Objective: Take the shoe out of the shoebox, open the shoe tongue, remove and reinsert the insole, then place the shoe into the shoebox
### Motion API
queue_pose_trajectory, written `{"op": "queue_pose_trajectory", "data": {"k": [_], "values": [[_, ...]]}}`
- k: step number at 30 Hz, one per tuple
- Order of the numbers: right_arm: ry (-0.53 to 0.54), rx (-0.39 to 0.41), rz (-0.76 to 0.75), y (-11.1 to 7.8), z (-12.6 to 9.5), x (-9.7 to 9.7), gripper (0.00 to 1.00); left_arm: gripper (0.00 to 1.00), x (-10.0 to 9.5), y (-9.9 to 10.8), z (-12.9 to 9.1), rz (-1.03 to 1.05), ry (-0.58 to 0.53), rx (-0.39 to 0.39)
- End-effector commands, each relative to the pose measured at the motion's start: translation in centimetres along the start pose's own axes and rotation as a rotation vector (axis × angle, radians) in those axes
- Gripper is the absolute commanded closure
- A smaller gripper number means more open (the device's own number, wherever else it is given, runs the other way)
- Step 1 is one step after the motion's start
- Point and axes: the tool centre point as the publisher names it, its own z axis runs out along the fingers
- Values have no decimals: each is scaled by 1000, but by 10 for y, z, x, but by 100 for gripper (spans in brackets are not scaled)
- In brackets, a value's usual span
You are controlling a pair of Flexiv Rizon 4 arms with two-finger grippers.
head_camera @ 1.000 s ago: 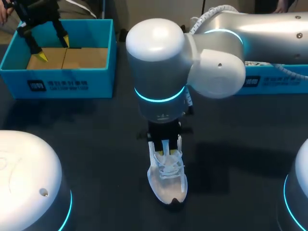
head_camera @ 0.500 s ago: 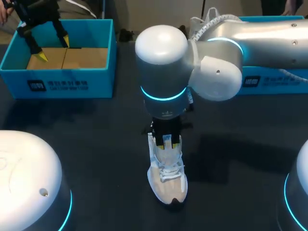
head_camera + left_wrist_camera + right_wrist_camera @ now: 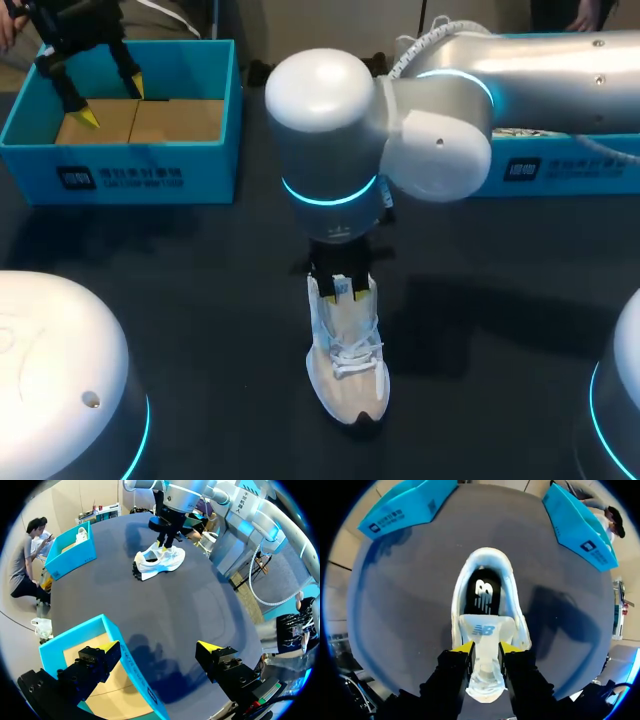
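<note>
Right wrist view shows the right claw (image 3: 485,650) pinching the tongue (image 3: 484,630), now lower over the shoe (image 3: 459,600), leaving the insole (image 3: 484,594) exposed for removal.

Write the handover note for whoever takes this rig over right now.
Left pincer: open, empty, above the shoebox.
Right pincer: shut on the shoe tongue, holding it up from the opening.
Shoe: upright on the table, outside the shoebox, toe toward the robot.
Insole: dark, lying inside the shoe.
Done: shoe out of the shoebox; tongue gripped and lifted.
Left: pull the insole out, put it back, return the shoe to the shoebox.
</note>
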Motion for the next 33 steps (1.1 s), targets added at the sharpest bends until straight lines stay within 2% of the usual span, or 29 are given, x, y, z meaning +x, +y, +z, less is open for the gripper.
{"op": "queue_pose_trajectory", "data": {"k": [1,4,8,12,15,17,18,19,21,23,32,33], "values": [[51,17,-22,9,21,-5,68,0,0,0,0,0,1,-3],[51,23,-45,12,17,-6,68,0,0,0,0,0,1,-3],[30,14,-96,12,-5,-10,68,0,0,0,0,0,1,-3],[19,-10,-248,19,-32,-11,67,0,0,0,0,0,1,-3],[11,-35,-452,30,-45,-10,61,0,0,0,0,0,1,-3],[-18,-47,-585,34,-53,-9,45,0,0,0,0,0,1,-3],[-13,-49,-672,36,-56,-8,14,0,0,0,0,0,1,-3],[-22,-60,-732,38,-58,-8,0,0,0,0,0,0,1,-3],[43,-92,-882,43,-62,-8,0,0,0,0,0,0,1,-3],[229,-112,-1078,43,-65,-11,0,0,0,0,0,0,1,-3],[229,-112,-1078,43,-65,-11,0,0,0,0,0,0,1,-3],[198,-77,-1126,48,-62,-6,0,0,0,0,0,0,1,-3]]}}
